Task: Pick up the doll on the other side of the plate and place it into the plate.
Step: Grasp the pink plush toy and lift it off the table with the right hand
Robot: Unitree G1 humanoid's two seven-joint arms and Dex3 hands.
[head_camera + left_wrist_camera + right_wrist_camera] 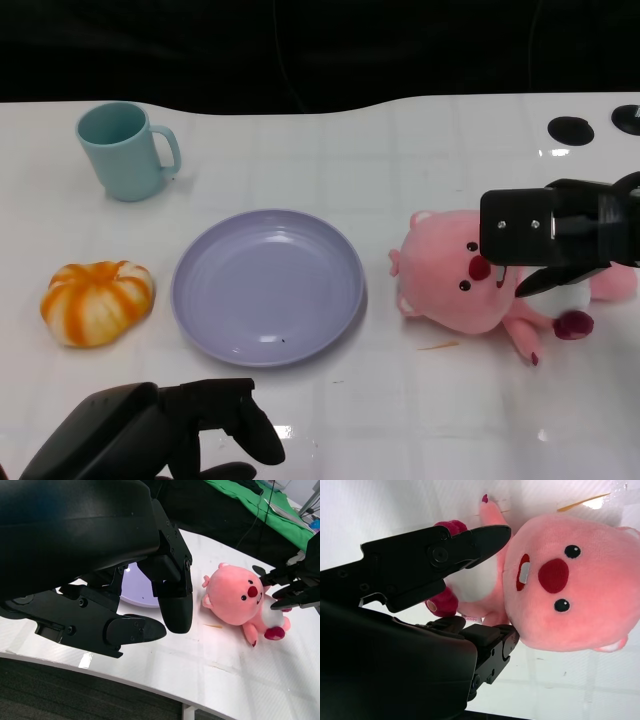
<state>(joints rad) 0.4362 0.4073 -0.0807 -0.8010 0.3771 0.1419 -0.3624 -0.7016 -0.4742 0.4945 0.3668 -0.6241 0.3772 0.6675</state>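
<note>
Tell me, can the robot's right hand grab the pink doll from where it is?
Probably yes. The right hand is right over the doll, fingers apart on both sides of its body, and nothing blocks it.

- Bright, even light from above; the white tabletop is close to washed out in the head view, the background beyond it black
- Small glare spots on the tabletop and a soft sheen in the plate
- Shadows faint and short under the doll
- Right wrist view: tabletop overexposed, the near hand dark with little detail
- Left wrist view: the close hand is slightly soft
</note>
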